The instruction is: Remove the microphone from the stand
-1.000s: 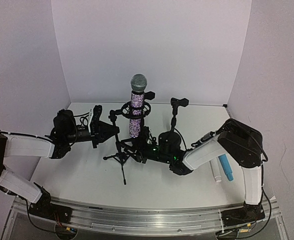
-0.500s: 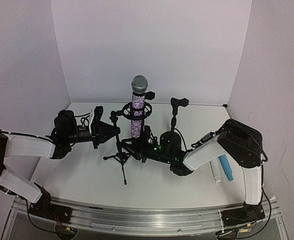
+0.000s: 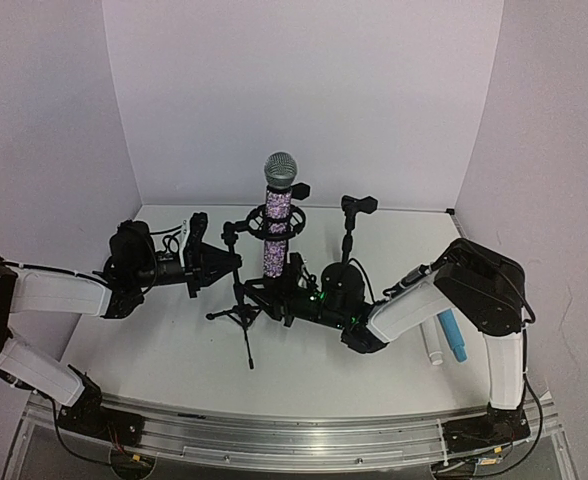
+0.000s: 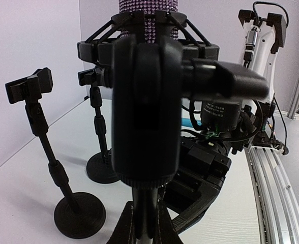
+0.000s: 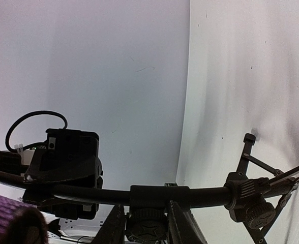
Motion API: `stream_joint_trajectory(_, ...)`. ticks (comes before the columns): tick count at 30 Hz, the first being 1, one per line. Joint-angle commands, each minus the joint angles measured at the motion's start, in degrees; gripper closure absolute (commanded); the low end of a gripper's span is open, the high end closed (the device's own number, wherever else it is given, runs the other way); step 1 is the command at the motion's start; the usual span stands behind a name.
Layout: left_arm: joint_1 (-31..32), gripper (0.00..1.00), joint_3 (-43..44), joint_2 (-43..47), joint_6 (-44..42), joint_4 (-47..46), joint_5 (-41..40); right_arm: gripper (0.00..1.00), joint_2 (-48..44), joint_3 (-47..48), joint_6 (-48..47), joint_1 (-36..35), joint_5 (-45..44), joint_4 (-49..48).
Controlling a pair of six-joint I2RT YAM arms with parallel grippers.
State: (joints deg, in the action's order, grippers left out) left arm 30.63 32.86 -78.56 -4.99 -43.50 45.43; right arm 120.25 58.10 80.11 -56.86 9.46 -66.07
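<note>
Purple microphone (image 3: pixel 276 225) just above right end effector (image 3: pixel 280 292)

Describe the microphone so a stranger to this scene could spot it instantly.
Look to the middle of the white table: a tripod stand holds the microphone upright. Unlike the empty clip stands nearby, it has a glittery purple body and silver mesh head.

White table (image 3: pixel 174 350), plain white walls (image 3: pixel 304 90) around it.

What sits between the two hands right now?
The stand's thin post, which carries the microphone. The left hand is on one side of it and the right hand on the other. The top view shows this most clearly.
</note>
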Motion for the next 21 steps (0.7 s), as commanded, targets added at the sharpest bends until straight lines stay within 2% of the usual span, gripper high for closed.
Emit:
stream_joint_trajectory(1,-0.1,1.00,1.0,-0.8,-1.7,0.6,-1.6,0.79,-0.3,-0.1,3.7,-0.2,1.5,-4.3)
stream_joint_trajectory(8,-0.1,1.00,1.1,-0.6,-1.5,1.3,-1.8,0.98,0.0,-0.7,3.5,-0.2,1.8,-4.3)
stream_joint_trajectory(11,-0.1,1.00,1.8,-0.9,0.2,2.5,-2.6,1.00,-0.1,-1.8,0.3,-0.2,2.1,-4.1)
stream_joint_trajectory(14,-0.1,1.00,2.8,-0.8,2.3,4.5,-3.5,1.00,-0.2,-2.3,-8.9,-0.2,2.8,-3.9)
stream_joint_trajectory(21,-0.1,1.00,4.1,-0.8,5.0,7.5,-4.0,1.00,-0.3,-2.2,-40.6,-0.2,3.7,-3.5)
